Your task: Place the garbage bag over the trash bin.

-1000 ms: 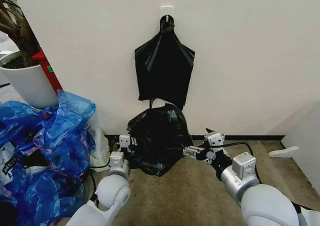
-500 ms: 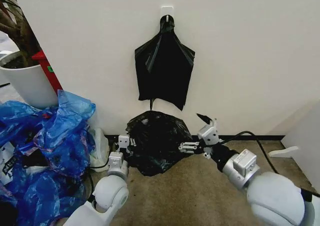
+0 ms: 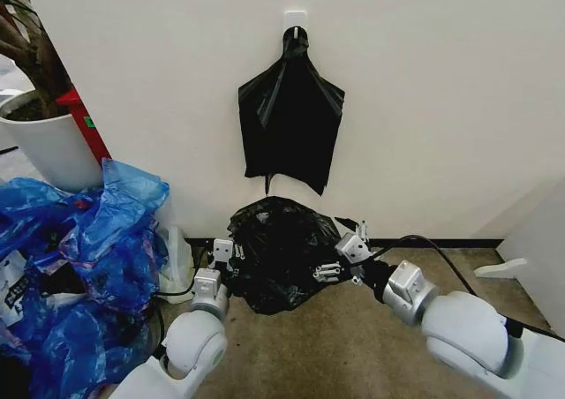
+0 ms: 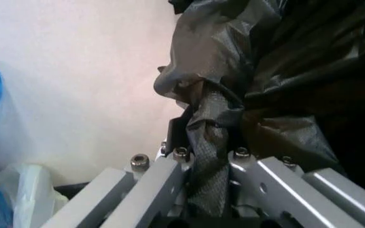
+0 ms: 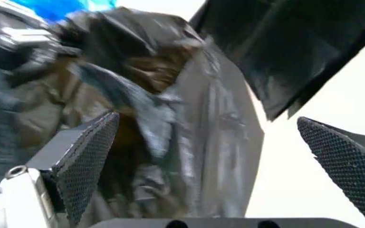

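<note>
Setting: carpeted floor at a white wall, a flat black bag hung at 12 o'clock.
Garbage bag: the garbage bag is draped at the wall's foot, the bin under it hidden.
Left gripper: the left gripper is clamped on a bag fold at 9 o'clock.
Right gripper: the right gripper, fingers spread wide, has been brought in to the bag's 3 o'clock side since a second ago.
Meaning: a fresh hold there is judged imminent.

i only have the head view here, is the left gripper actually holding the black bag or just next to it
Observer: Holding it. In the left wrist view, the left gripper is clamped on a fold of the garbage bag.
Operator: and the right one, closed too
Observer: No. In the right wrist view, the right gripper is wide open, with bag film between its pads.
</note>
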Robot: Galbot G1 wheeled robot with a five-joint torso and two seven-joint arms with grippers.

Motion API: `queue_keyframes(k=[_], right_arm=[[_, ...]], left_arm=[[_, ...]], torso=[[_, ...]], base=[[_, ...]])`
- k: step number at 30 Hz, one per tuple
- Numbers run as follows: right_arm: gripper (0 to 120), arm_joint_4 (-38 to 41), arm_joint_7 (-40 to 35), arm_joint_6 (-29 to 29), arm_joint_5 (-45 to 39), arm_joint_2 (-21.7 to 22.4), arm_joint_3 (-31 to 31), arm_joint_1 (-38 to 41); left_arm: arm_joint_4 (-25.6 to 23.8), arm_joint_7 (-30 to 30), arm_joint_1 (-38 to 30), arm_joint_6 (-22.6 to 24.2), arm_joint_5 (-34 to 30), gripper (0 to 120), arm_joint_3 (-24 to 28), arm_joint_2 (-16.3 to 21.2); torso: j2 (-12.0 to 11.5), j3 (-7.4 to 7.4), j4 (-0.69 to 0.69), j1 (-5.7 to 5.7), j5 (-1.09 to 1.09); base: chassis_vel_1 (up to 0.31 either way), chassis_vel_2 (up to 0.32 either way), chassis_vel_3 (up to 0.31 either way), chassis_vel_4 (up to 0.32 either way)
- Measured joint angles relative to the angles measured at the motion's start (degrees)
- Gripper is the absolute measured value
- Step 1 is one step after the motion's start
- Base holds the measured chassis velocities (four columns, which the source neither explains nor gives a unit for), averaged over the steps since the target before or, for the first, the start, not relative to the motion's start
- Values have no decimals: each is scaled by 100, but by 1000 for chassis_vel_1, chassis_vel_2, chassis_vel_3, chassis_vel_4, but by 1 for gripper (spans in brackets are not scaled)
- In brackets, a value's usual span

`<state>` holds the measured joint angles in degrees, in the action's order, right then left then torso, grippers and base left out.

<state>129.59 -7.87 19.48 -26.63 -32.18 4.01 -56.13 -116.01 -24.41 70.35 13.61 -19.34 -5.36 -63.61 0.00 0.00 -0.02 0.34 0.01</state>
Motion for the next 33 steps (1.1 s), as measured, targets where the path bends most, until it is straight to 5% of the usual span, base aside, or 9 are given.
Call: queue_keyframes(k=[27,33], right_arm=[[2,-260,-212,-238,-254,112,-151,30],[0,-343,-239,-302,-419,235,-259,26]], left_arm=[[122,782,115,-376,814,2,-37,150],[147,1409,244,-744,1016,2,-195,212]], torso=[[0,0,0,0,-1],[0,0,0,0,0]], base=[[0,0,0,0],[0,0,0,0]])
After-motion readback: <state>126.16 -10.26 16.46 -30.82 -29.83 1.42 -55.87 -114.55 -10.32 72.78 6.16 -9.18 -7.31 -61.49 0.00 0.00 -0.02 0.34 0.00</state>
